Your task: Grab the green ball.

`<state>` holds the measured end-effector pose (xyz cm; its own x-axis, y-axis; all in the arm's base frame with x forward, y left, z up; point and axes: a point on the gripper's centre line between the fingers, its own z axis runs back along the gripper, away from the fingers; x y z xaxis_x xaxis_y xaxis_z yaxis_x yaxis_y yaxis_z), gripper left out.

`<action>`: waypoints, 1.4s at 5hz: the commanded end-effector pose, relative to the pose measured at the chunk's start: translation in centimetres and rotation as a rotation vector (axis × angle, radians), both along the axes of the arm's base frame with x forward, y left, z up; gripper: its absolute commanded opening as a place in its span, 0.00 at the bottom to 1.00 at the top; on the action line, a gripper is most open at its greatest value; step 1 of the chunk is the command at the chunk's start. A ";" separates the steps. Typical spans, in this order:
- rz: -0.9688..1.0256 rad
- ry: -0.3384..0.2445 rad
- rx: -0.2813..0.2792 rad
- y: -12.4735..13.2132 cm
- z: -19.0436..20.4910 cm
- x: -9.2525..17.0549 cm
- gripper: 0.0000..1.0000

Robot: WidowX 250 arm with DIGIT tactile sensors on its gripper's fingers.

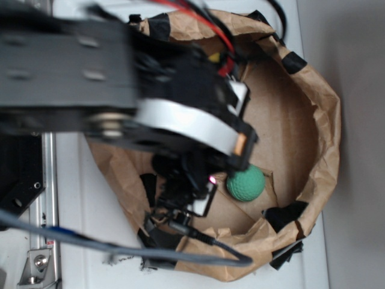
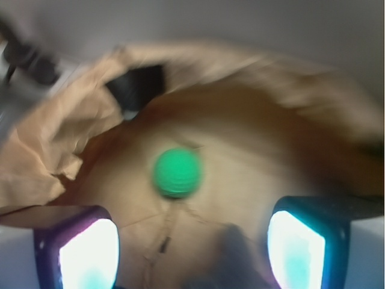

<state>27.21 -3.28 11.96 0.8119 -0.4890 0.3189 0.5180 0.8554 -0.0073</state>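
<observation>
A WidowX arm reaches into a shallow brown paper basin [image 1: 319, 120] patched with black tape, closing in on the green ball [image 1: 246, 183] that sits on the basin floor at about four o'clock in the exterior view, near the lower right wall. In the wrist view the ball [image 2: 176, 173] lies just left of centre, ahead of the gripper [image 2: 192, 250], whose two lit pads [image 2: 90, 256] stand wide apart at seven and five o'clock — jaws open, nothing between them.

The step in hand appears to be the approach: the ball is free and untouched, resting slightly toward the left pad's side of the gap. The next move likely calls for a small shift to centre the ball, then a descent until the pads flank it — and a gentle close, since a dimpled ball on creased paper may roll if nudged. Motion blur hides finer detail.
</observation>
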 end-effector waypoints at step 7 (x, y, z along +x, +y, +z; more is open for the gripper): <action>0.234 0.088 0.023 0.9 4.4 -1.2 0.00</action>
